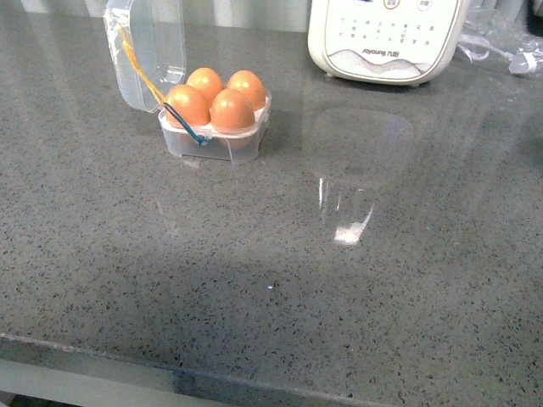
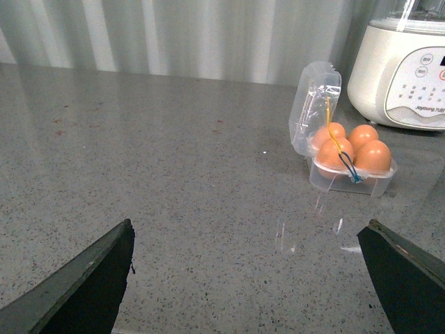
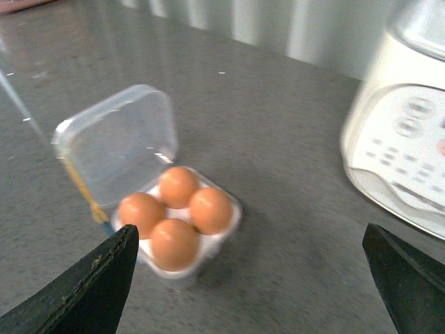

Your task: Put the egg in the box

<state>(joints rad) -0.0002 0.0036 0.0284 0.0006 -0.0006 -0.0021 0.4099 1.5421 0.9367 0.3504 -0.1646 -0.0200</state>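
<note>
The clear box [image 1: 215, 146] stands on the grey counter at the back left, its domed lid [image 1: 144, 47] hinged open and upright. All of its slots hold orange-brown eggs [image 1: 232, 111]. Yellow and blue elastic loops hang at its front left. The box also shows in the left wrist view [image 2: 351, 177] and in the right wrist view [image 3: 182, 268]. My left gripper [image 2: 250, 278] is open and empty, well short of the box. My right gripper [image 3: 250, 278] is open and empty, above the counter beside the box. A dark part of my right arm shows at the top right edge in the front view.
A large white appliance with buttons [image 1: 386, 38] stands at the back right, also in the wrist views [image 2: 407, 69] [image 3: 403, 153]. Crumpled clear plastic [image 1: 509, 42] lies at the far right. The counter's front edge [image 1: 170, 365] runs along the bottom.
</note>
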